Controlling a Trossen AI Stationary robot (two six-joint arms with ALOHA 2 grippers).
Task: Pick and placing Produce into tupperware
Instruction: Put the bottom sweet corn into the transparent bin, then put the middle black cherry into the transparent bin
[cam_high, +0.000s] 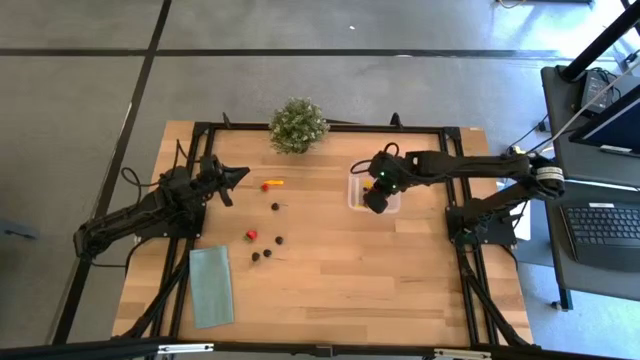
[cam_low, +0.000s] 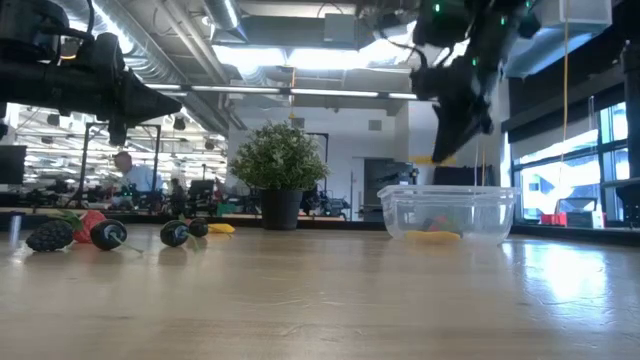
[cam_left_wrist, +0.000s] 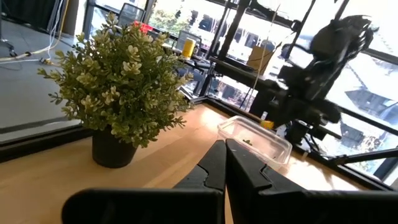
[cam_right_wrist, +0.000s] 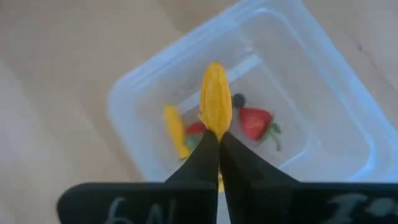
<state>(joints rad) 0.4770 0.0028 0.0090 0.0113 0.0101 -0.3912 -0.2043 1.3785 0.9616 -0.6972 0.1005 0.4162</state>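
A yellow-orange piece (cam_right_wrist: 215, 99) is pinched at its lower end by the closed right pincer (cam_right_wrist: 217, 138), held directly above the tupperware (cam_right_wrist: 336, 81), apparently so it falls inside on release. Below it in the box lie a strawberry (cam_right_wrist: 255, 122) and another yellow piece (cam_right_wrist: 175, 130). Left of centre in the high view, loose produce (cam_high: 266, 236) waits on the counter (cam_high: 350, 280); the left pincer (cam_high: 238, 176), closed and empty, is parked at the upper left

The tupperware (cam_high: 358, 190) sits right of the potted plant (cam_high: 298, 125), with several produce pieces (cam_right_wrist: 254, 122) inside it (one more is held above it by the right gripper (cam_right_wrist: 216, 138)). The loose produce (cam_high: 264, 239) lies in front of the plant, the cloth (cam_high: 211, 286) farther forward and left.
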